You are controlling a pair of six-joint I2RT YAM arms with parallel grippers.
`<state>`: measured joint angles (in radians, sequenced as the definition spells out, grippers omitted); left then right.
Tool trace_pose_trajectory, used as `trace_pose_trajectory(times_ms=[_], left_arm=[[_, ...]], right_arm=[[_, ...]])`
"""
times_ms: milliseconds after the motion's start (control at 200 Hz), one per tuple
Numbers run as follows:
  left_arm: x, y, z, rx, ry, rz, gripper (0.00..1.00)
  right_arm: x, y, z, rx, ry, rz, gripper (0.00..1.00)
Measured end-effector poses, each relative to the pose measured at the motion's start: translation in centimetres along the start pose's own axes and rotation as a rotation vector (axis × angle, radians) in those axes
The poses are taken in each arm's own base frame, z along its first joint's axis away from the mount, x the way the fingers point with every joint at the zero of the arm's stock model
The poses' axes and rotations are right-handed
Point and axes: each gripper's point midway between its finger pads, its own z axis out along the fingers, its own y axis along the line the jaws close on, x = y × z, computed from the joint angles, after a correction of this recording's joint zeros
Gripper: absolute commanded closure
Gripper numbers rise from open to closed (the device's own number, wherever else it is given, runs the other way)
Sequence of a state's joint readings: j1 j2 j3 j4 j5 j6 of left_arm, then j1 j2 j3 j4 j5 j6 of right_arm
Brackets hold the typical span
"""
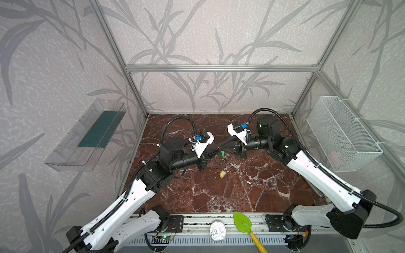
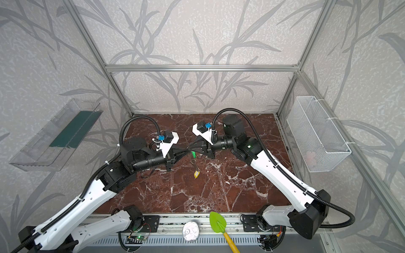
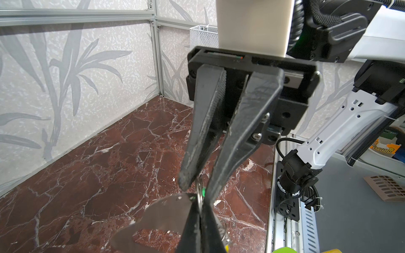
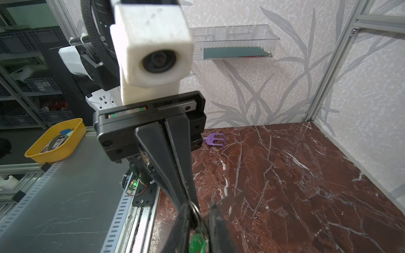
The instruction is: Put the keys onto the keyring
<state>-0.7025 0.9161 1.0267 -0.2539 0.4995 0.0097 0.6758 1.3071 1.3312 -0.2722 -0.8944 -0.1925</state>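
1. Both top views: green-tagged key (image 1: 222, 154) and yellow-tagged key (image 1: 222, 173) are hung beneath left gripper (image 1: 216, 150) and right gripper (image 1: 220, 149), met tip to tip.
2. Left wrist: keyring (image 3: 162, 210) is clenched by left gripper; right jaws are parted narrowly round split ring (image 3: 199, 192).
3. Right wrist: threading is judged under way; split ring must be gripped next.

**Bins, a trowel and a toy on marble**

A clear plastic bin (image 1: 65, 151) with a dark green floor hangs on the left wall, and a white mesh basket (image 1: 341, 131) hangs on the right wall. On the front rail lie a green leaf-shaped trowel (image 1: 242, 221) with a yellow handle and, just beside it, a round silvery disc (image 1: 217, 231). A purple fork-shaped toy (image 4: 215, 139) lies on the red-brown marbled tabletop (image 1: 241, 192).
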Motion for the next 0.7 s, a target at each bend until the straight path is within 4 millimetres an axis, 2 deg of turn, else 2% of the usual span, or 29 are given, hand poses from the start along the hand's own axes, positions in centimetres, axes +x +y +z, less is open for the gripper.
trace_pose_trajectory(times_ms=[145,485,700], left_arm=[[0.1,0.1,-0.1,-0.006,0.002,0.0,1.0],[0.2,0.2,-0.2,-0.017,-0.006,0.0,1.0],[0.3,1.0,-0.2,-0.06,0.0,-0.004,0.92]], right_arm=[[0.1,0.2,0.1,-0.031,-0.003,0.003,1.0],[0.1,0.3,0.1,-0.043,0.002,-0.029,1.0],[0.3,-0.7,0.1,0.027,0.036,-0.063,1.0]])
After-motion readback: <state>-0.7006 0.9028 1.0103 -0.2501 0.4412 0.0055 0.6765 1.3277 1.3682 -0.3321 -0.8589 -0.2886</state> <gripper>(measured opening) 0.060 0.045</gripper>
